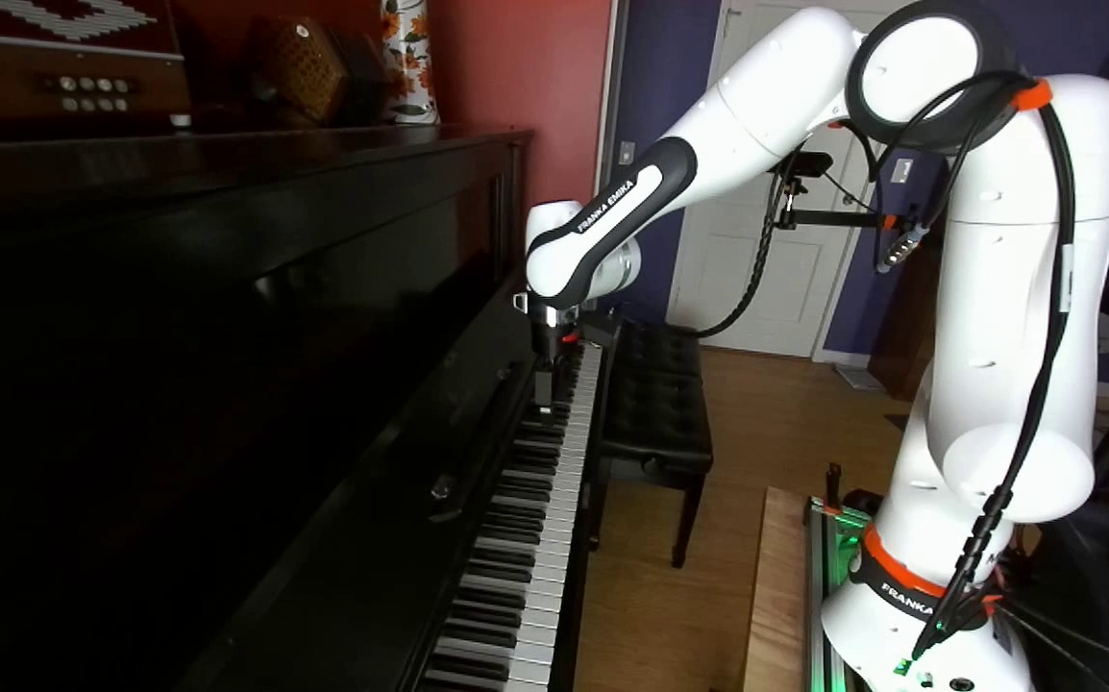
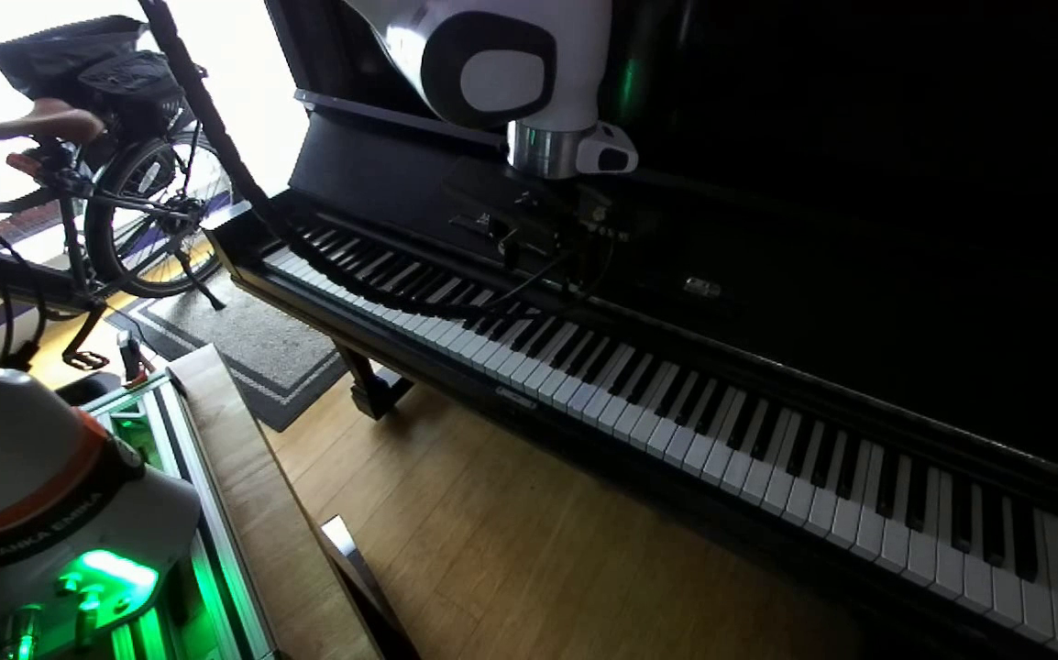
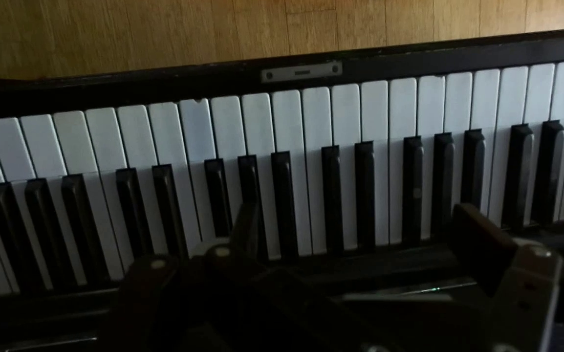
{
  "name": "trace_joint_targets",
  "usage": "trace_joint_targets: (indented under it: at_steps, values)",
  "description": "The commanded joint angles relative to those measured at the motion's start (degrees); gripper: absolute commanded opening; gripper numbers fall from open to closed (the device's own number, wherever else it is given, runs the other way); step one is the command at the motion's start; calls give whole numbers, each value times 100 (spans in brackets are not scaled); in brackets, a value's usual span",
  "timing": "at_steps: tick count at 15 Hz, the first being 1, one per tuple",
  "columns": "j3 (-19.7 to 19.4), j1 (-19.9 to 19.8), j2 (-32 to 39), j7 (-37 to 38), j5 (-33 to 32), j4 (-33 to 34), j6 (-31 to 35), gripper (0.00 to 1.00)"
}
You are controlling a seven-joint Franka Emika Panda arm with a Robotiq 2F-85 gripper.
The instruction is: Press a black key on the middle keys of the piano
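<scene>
standing wide apart and holding nothing, the fingers (image 3: 482,239) reach over the piano (image 2: 859,275). left of them in the wrist view, the keyboard (image 3: 103,132) runs on and is cut off; at the left-hand fingertip (image 3: 246,225), a black key (image 3: 249,171) lies partly covered, perhaps the target; between and ahead of the fingers spread what i take for the middle keys (image 3: 345,112), near a metal plate (image 3: 301,72). no key looks clearly pushed down, so lining up seems mostly done and the press still to do. i cannot tell whether the left-hand fingertip touches that key or hovers above it. the finger bases sink into shadow, and in an exterior view a drooping cable (image 2: 217,137) hides keys left of the fingers, which blur into the dark piano.
</scene>
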Motion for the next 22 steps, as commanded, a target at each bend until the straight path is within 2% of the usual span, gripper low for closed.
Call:
trace_joint_targets:
  at_steps: [1,8,10,11,21,22]
  values:
    - [140,-87,161,27,-66,-324,672,100]
    - [357,-251,832,-5,101,-447,1687,100]
    - [297,-189,1005,293,-154,-415,1919,100]
    - [385,-279,828,125,-94,-433,1686,100]
    - [430,-304,1105,215,-146,-312,1917,100]
    - [455,-324,1116,197,-116,-307,1916,87]
